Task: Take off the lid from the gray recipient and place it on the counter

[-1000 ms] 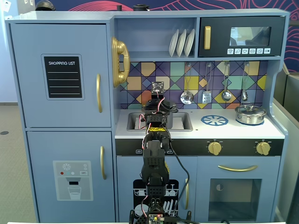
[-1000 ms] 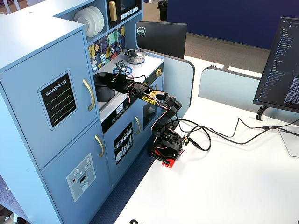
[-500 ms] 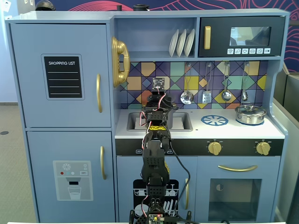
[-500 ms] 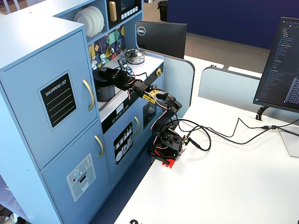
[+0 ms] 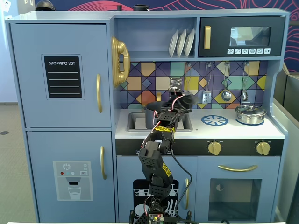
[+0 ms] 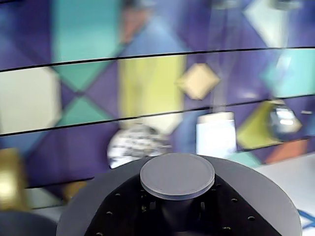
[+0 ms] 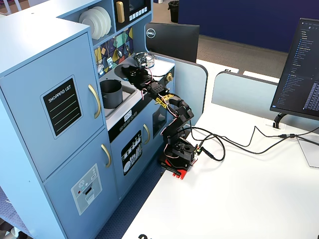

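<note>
The gray recipient (image 5: 151,115) (image 7: 110,93) stands uncovered in the recessed sink, its mouth showing in a fixed view. My gripper (image 5: 182,102) (image 7: 134,75) (image 6: 179,211) is shut on the knob (image 6: 177,175) of the lid (image 6: 93,209). It holds the dark gray lid (image 5: 187,100) (image 7: 127,70) in the air, right of the recipient and above the white counter (image 5: 233,131), near the backsplash. In the wrist view the disc fills the bottom edge, with the black jaws closed round the knob's stem.
A blue printed burner (image 5: 214,120) lies on the counter right of the sink (image 5: 134,122). A shiny silver pot (image 5: 250,114) (image 7: 144,60) stands at the far right. Utensils (image 5: 226,94) hang on the tiled backsplash just behind the lid.
The gripper rose off the recipient with the lid and swung right, from over the sink to above the counter. The recipient now stands uncovered.
</note>
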